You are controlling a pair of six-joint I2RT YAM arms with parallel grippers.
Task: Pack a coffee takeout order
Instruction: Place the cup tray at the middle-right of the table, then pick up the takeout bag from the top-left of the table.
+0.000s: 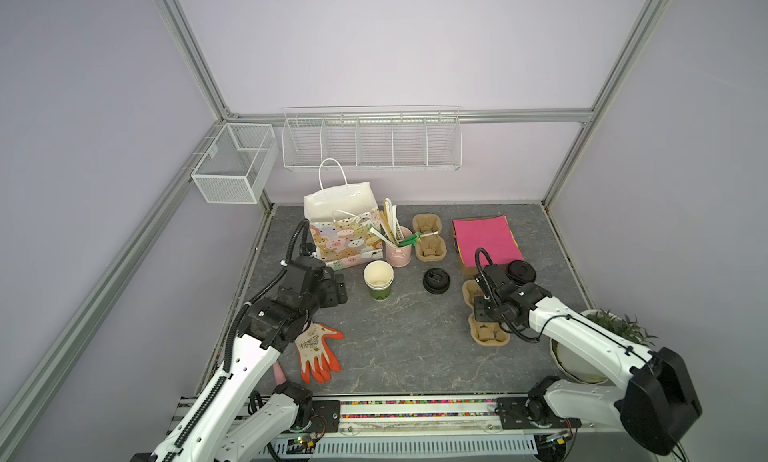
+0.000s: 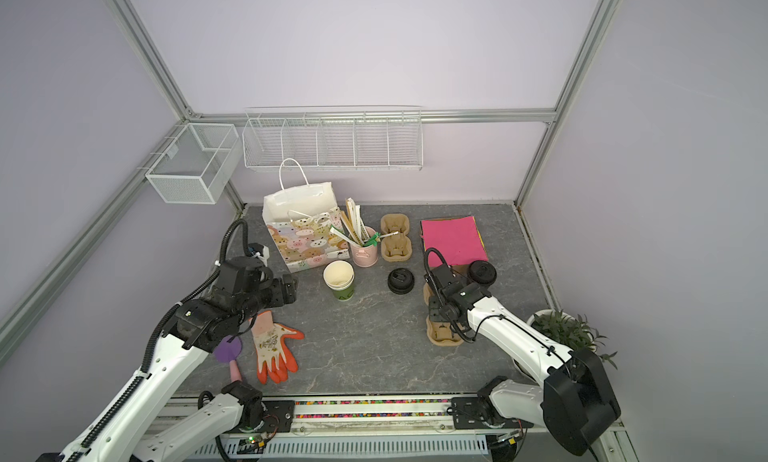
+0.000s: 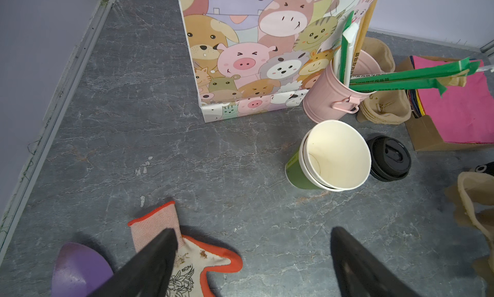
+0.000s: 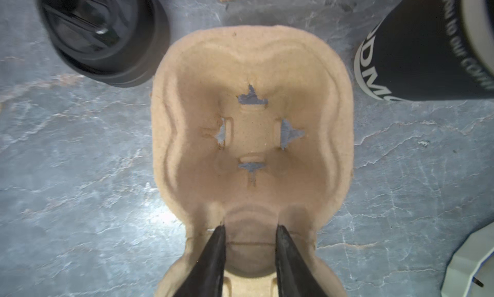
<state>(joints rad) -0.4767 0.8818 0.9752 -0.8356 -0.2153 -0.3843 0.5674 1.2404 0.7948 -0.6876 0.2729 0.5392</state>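
In both top views the carrier [image 1: 489, 336] lay flat at the right of the table [image 1: 415, 343]. Its long axis ran from front to back, and the right gripper [image 1: 483, 312] stood directly over its waist, so the right arm was clearly the nearer one. The bag [image 1: 345, 237] stood upright with its mouth open at the back left, well apart from the carrier. The left gripper [image 1: 338, 291] hung just in front of it. I judged that the coming move had to carry the carrier to the left and back, toward the bag mouth. The pink sheet [image 1: 486, 239] lay on its pile at the back right. I counted one bag, two carriers (the second carrier [image 2: 397, 241] beside the bucket [image 2: 365, 254], perhaps a stack), two nested cups [image 2: 338, 279], one loose lid [image 2: 401, 281], one black cup [image 2: 482, 273] and one glove [image 2: 274, 347]. In the left wrist view the left gripper [image 3: 254, 230] was spread wide and held nothing, and the bag [image 3: 254, 55] stood ahead of it. In the right wrist view the right gripper [image 4: 250, 229] had its jaws narrow. One finger touched each side of the ridge between the two wells, so it seemed to have hold of the carrier [image 4: 251, 68], which rested on the table. The lid [image 4: 101, 33] and the black cup [image 4: 417, 47] lay near the far well, one on each side.
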